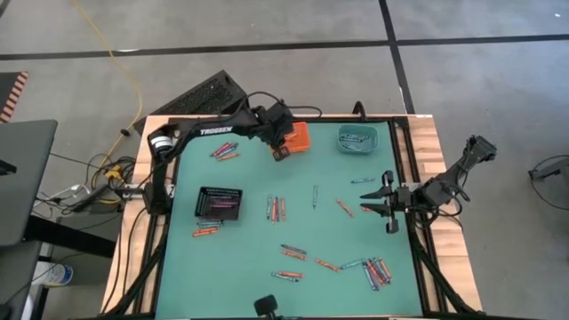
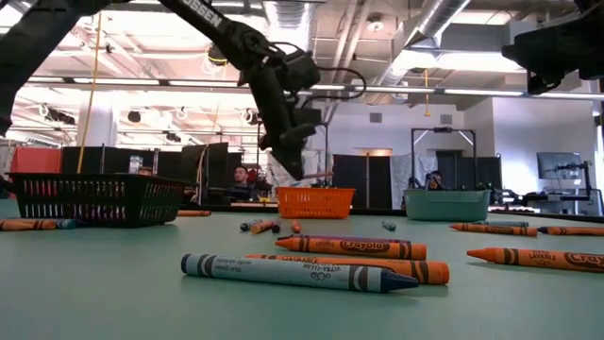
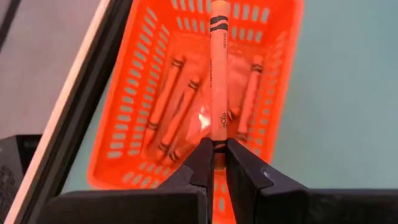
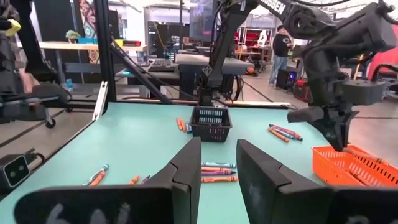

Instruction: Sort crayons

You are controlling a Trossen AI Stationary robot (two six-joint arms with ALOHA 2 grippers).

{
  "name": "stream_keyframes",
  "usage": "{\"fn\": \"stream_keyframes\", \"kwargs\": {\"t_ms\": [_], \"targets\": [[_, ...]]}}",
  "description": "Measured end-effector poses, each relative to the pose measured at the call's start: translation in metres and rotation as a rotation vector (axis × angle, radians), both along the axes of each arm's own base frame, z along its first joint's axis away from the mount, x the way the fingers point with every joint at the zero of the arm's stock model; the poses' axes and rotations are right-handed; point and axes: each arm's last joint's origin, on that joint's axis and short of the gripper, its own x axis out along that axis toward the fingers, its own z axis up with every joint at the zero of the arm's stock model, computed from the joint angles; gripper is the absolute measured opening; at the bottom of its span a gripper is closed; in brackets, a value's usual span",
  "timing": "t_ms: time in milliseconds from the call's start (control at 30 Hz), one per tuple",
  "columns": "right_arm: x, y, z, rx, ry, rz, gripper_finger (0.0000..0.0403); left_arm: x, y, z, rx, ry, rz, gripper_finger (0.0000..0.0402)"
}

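Green matting covers my table, ringed by a pale wooden frame, with grey floor all round. From above, my left gripper hangs at about twelve o'clock on the mat, right over the orange slotted plastic bin. My right gripper waits near three o'clock, fingers apart and holding nothing. Loose crayons lie scattered toward five and six o'clock, some beside the black mesh basket at nine, and the teal bin sits at one o'clock.

At table height, my left gripper hovers above the orange bin, clear of its rim.

Through my left wrist camera, my fingers are clamped on an orange wax crayon with black bands. Its long axis runs straight out ahead of them, the far end over the bin's back wall. Several orange crayons already lie in the bin below.

Past my right wrist camera's parted fingers, my left arm stands over that bin.

I judge this the drop step: next I should let go so the crayon falls inside, perhaps after dipping lower, since its far end reaches near the rim.
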Motion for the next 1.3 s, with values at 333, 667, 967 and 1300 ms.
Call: {"fn": "stream_keyframes", "kwargs": {"t_ms": [333,667,967,1300], "targets": [[0.0,0.0,-0.001,-0.003,0.005,-0.001,0.0107,0.0,0.004,-0.017,0.039,0.085,0.049,0.0017],[0.0,0.0,-0.002,-0.011,0.014,0.001,0.0107,0.0,0.005,-0.015,0.085,0.116,0.065,0.0081],[0.0,0.0,-0.002,-0.011,0.014,0.002,0.0107,0.001,-0.007,0.06,-0.02,0.193,0.087,0.0127],[0.0,0.0,-0.002,-0.006,0.014,0.003,0.0107,0.011,-0.107,0.109,-0.197,0.292,-0.112,0.0127]]}}
